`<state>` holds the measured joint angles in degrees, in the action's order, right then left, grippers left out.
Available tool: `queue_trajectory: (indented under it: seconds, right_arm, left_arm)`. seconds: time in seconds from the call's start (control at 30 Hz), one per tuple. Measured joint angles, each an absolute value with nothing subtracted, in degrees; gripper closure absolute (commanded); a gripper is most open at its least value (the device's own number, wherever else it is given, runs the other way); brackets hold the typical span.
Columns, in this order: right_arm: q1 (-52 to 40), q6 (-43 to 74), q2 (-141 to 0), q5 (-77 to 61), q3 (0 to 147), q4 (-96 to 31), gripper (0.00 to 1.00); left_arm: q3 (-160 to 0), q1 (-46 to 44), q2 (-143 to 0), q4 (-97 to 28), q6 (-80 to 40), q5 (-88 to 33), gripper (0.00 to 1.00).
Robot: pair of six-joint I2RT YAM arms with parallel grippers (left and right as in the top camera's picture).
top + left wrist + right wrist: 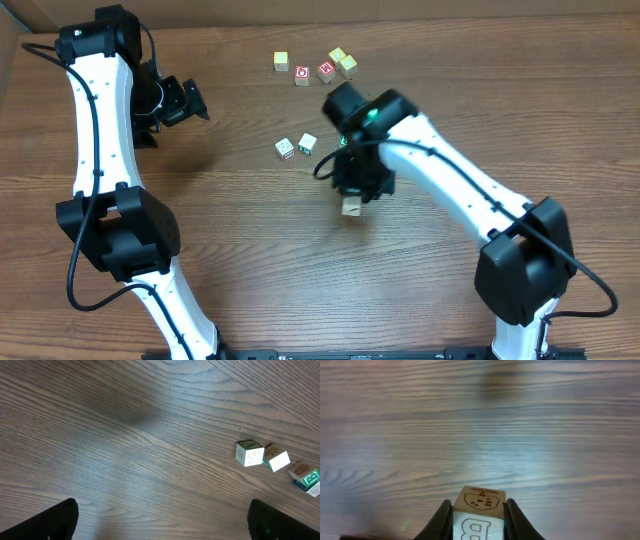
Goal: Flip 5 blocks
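Block point(480, 500) lettered B is clamped between the narrowly parted fingers of the right gripper point(479, 515). Two loose blocks point(308, 143) lie near it, toward the left gripper point(185, 100), which stands fully open and empty.

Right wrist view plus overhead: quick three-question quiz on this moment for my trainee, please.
1. True or false: the right gripper is empty.
2. Which letter shows on the block between its fingers? A) B  B) K  C) S
3. Fill in: the left gripper stands ___, apart from every block.
Key: 1 false, it is shut on the block; 2 A; 3 open.
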<state>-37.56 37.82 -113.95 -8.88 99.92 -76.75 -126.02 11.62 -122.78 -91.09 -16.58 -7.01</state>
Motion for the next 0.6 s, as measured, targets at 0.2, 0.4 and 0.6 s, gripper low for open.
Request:
queue_trajectory:
  seconds: [0.2,0.4,0.6]
  right_arm:
    - [-40.03,38.79,-113.97,-6.63,96.88,-72.75,0.76]
    - [-41.04,38.98,-113.97,-5.50,93.97,-66.67,0.68]
    - [-42.26,38.76,-113.97,-4.60,92.38,-65.06,0.16]
  left_arm:
    - [-126.02,11.62,-122.78,-91.09,-16.58,-7.03,0.00]
    - [-126.02,11.62,-122.78,-91.09,-16.60,-7.03,0.00]
    - [-126.02,11.62,-122.78,-91.09,-16.58,-7.03,0.00]
